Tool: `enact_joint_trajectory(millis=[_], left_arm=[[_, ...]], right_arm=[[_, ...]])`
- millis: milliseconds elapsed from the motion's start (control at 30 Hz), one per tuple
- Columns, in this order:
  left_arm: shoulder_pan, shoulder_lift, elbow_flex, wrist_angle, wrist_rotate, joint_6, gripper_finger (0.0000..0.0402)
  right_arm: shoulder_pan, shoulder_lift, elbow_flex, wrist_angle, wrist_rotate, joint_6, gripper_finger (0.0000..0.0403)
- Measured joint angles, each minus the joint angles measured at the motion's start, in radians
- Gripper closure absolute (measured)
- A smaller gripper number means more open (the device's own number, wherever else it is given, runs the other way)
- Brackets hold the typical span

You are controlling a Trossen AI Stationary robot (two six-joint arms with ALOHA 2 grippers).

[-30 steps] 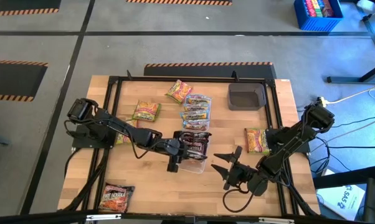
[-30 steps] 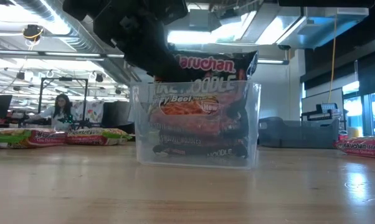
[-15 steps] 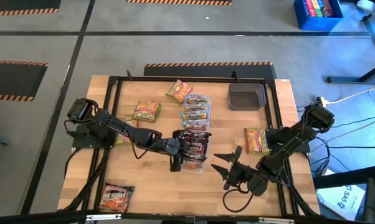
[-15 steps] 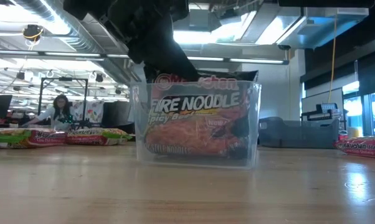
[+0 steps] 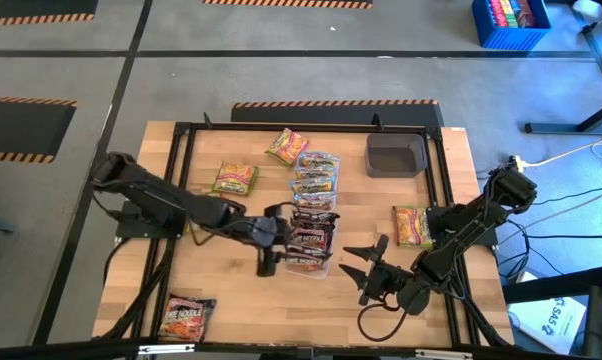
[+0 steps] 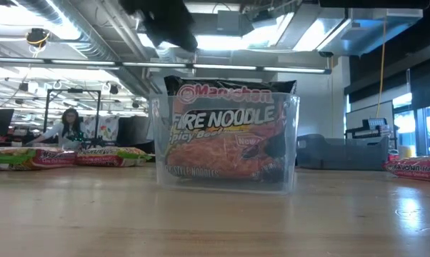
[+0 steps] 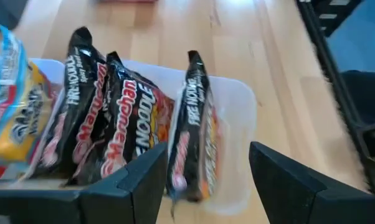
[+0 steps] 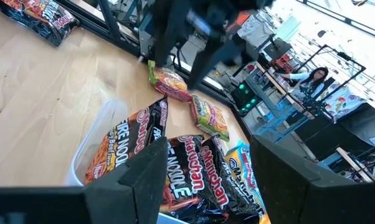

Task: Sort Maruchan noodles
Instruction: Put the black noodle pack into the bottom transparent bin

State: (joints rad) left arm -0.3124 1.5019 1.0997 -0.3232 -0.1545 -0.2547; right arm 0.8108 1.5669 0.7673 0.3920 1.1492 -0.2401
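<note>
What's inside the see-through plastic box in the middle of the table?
The clear tub holds dark maroon Fire Noodle packets standing on edge. Three show from the left wrist view; anything beneath or behind them is covered.

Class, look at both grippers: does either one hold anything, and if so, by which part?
Nothing is held. The left gripper is open beside the clear tub of maroon noodle packets; the right gripper is open over bare table.
</note>
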Motion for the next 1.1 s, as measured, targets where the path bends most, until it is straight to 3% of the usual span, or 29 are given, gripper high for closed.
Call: enact_joint_trajectory(millis=[167, 333, 467, 700, 1100], left_arm=[[-0.058, -0.113, 0.001, -0.193, -0.032, -0.066, 0.0184], [-0.178, -0.19, 0.001, -0.305, -0.188, -0.198, 0.0184], [-0.277, -0.194, 0.0, -0.309, -0.284, -0.215, 0.0184], [-0.402, -0.148, -0.001, -0.304, -0.357, -0.216, 0.0184], [-0.424, -0.114, -0.001, -0.072, -0.351, -0.185, 0.0184]], right_arm=[[0.0, 0.0, 0.0, 0.001, 0.001, 0.012, 0.0194], [-0.017, 0.0, 0.0, 0.001, -0.045, 0.062, 0.0194], [-0.045, 0.0, 0.0, -0.006, -0.153, 0.105, 0.0194], [-0.11, 0.0, 0.0, -0.034, -0.309, 0.187, 0.0194], [-0.118, 0.0, 0.0, -0.045, -0.35, 0.222, 0.0194]])
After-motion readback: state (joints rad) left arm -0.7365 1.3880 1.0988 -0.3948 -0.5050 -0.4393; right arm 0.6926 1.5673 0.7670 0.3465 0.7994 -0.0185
